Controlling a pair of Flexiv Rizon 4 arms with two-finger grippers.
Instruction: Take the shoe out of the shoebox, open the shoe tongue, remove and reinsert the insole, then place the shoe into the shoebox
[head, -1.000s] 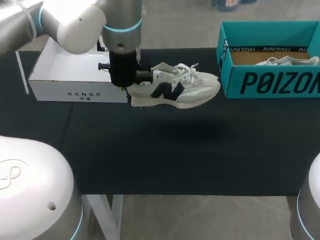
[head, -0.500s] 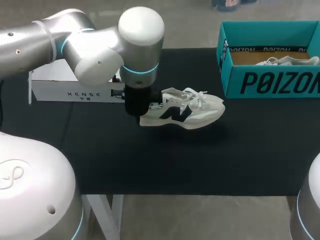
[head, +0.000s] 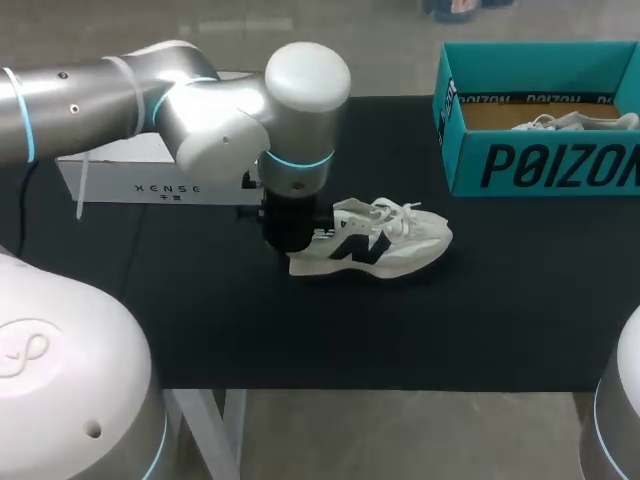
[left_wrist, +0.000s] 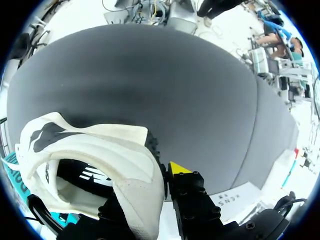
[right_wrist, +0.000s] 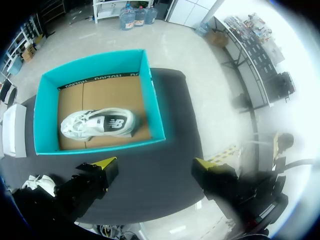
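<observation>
The left fingers (left_wrist: 178, 169) are clenched on the heel of a white sneaker (head: 380, 243). In the left wrist view one yellow tip sits against the outside of the heel collar, and the other finger is hidden behind the shoe's padded rim. The left arm (head: 200, 110) comes in from the left and bends down over the middle of the desk (head: 350, 330). The held sneaker lies on its sole line, heel to the left and toe to the right, with its laces loose on top. Whether the sole rests on the black surface or hangs just above it cannot be told.

The right fingers (right_wrist: 106, 163) are released, with the two yellow tips well apart and nothing between them. They hang above the right end of the desk, near the teal shoebox (head: 545, 165).

There are two sneakers. One is in the left grasp, and the second sneaker (right_wrist: 97, 123) stands on its sole on the brown floor of the shoebox. There are also two boxes. The open teal shoebox stands at the far right, and a white box (head: 150, 185) stands at the far left, behind the left arm and apart from the held shoe.
</observation>
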